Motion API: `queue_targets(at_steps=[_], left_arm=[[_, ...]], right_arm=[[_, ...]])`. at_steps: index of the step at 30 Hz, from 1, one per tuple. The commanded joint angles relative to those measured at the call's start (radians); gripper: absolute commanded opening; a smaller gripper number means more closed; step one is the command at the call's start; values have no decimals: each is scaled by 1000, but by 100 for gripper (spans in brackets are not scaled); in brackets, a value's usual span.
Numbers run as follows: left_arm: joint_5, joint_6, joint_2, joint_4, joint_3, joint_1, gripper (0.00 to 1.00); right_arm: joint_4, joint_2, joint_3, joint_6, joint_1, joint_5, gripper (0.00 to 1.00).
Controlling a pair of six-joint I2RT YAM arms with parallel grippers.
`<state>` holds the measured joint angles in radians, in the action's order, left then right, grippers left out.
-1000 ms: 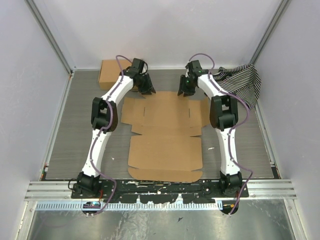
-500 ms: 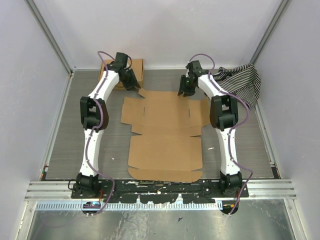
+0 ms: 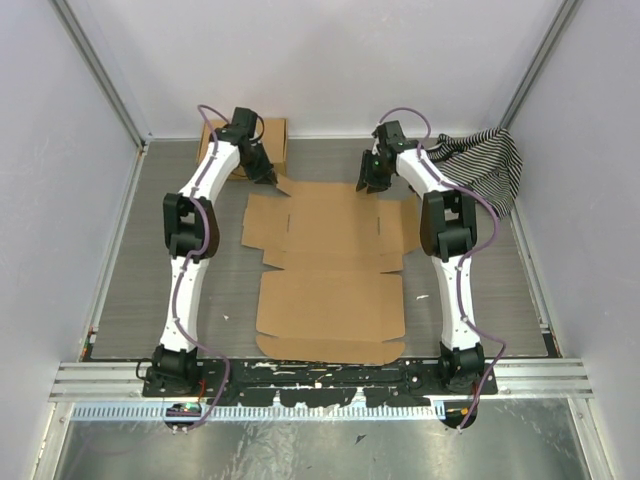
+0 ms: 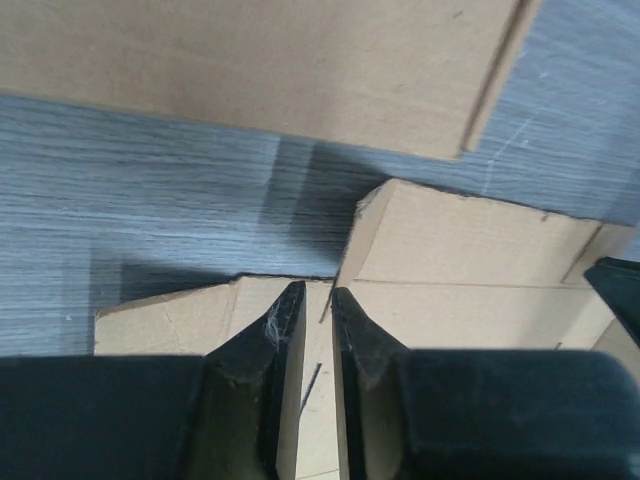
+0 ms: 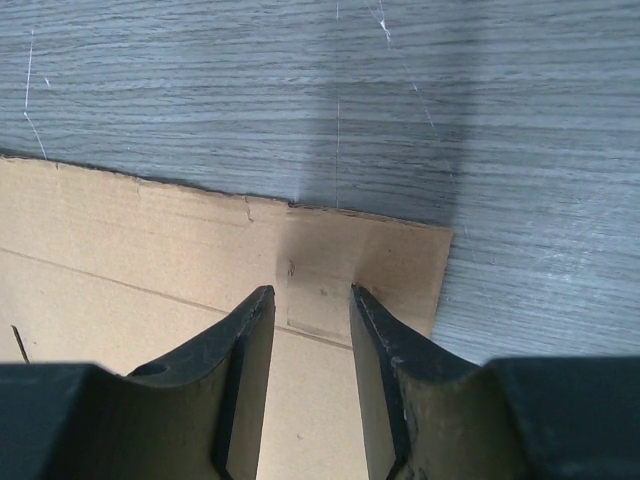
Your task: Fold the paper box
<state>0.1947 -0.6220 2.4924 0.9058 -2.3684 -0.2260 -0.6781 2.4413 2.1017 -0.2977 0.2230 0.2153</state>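
The paper box (image 3: 330, 265) lies flat and unfolded in the middle of the table. My left gripper (image 3: 269, 178) is at its far left corner. In the left wrist view the left gripper (image 4: 314, 296) has only a narrow gap between its jaws. The slightly raised edge of the far flap (image 4: 460, 245) reaches just between the tips. My right gripper (image 3: 372, 184) is at the far right of the same flap. In the right wrist view the right gripper (image 5: 310, 296) is open over a small end tab (image 5: 365, 270), holding nothing.
A smaller closed cardboard box (image 3: 246, 142) stands at the far left, just behind my left gripper, and shows in the left wrist view (image 4: 250, 60). A striped cloth (image 3: 490, 165) lies at the far right by the wall. Grey wood-grain table (image 3: 170, 250) surrounds the sheet.
My left arm swung left from above the far flap toward the small box, then came down to the flap's left corner. The right arm has not moved.
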Motion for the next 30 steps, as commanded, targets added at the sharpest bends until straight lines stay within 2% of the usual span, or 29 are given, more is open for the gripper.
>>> queue_targets(at_steps=[1,5,7,18,25,30], left_arm=[[-33,27,45,66,-47,-7,21],[-56,31,40,56,-35,-10,4],[-64,30,40,58,-36,-10,3],[-127,54,21,58,-5,-6,12],[-49,26,85,2,-67,-30,13],[-13,-2,74,-69,-46,-62,13]], right_arm=[[-17,23,-25,2,0,9,42],[-17,23,-29,-1,-5,14,42],[-16,26,-28,-4,-7,20,42],[-15,30,-32,-4,-10,27,42],[-14,32,-28,-5,-11,32,42],[-14,30,-32,-4,-11,32,42]])
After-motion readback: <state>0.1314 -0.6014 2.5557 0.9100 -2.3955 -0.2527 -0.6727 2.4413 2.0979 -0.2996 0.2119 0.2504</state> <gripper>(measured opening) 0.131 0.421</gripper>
